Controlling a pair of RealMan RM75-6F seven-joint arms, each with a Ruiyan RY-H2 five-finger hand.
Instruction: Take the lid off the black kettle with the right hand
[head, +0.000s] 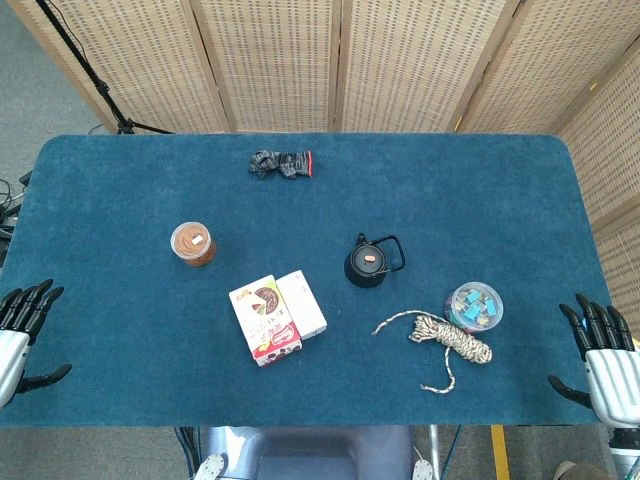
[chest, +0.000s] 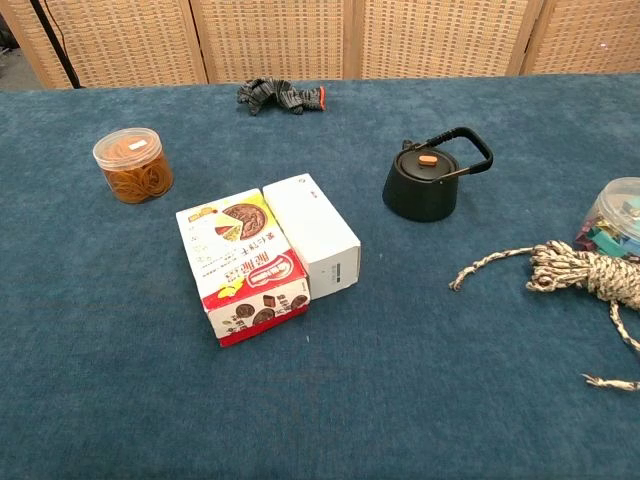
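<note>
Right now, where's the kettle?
The kettle sits right of table centre in the head view, lid on, with the rope nearest on its right and the white box to its left.

The blue table (head: 480, 190) carries a glove (head: 281, 163) at the far edge, a clear jar (head: 193, 243) of brown rings, a printed box (head: 264, 319) touching a white box (head: 302, 303), a coiled rope (head: 448, 341) and, just beside it, a tub (head: 475, 306) of coloured clips.
</note>
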